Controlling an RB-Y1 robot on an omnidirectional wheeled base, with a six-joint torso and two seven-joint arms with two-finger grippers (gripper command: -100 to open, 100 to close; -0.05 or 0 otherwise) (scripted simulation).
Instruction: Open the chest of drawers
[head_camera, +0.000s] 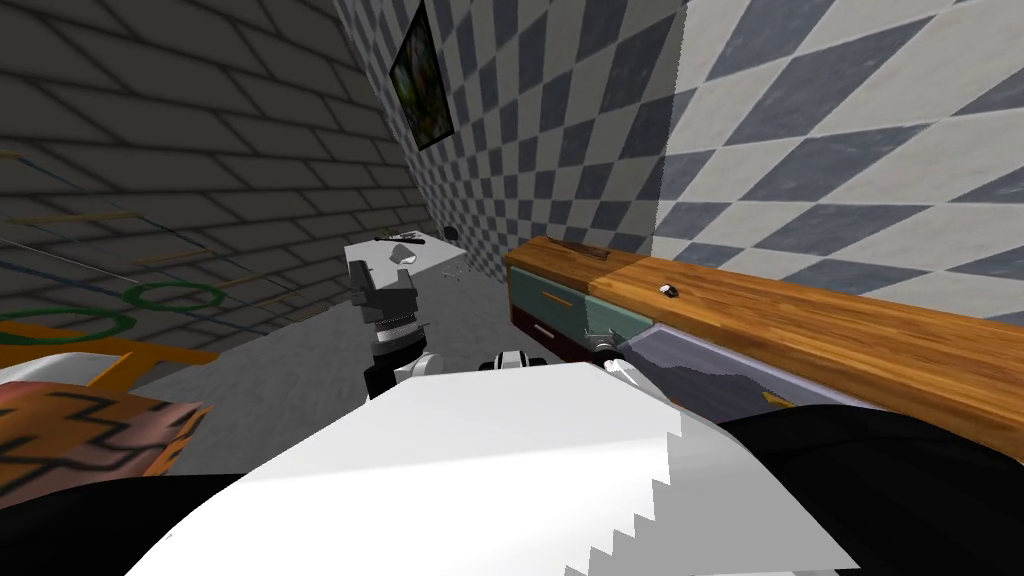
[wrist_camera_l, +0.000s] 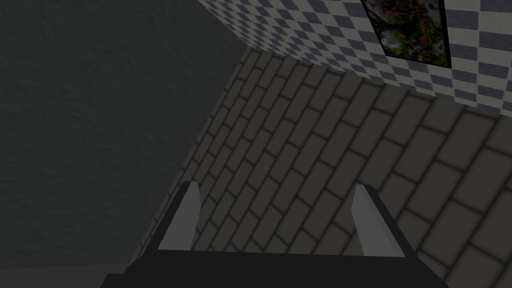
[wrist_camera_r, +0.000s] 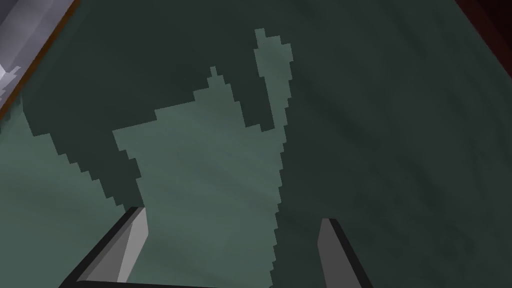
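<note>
A small dark object (head_camera: 668, 291) lies on the chest of drawers (head_camera: 850, 335), on its wooden top.

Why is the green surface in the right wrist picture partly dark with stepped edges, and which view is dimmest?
Right wrist view: a blocky, stair-stepped shadow lies on the teal drawer front ahead of the open right gripper; left wrist view: dimmest overall, around the open left gripper; head view: the wide lens splays the walls.

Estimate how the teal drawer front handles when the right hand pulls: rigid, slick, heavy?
Teal drawer front looks flat and rigid, so it likely won't flex. Its smooth face gives the open right hand little to pinch; probably needs the orange handle. The chest with its long wooden top looks heavy, unlikely to tip.
</note>
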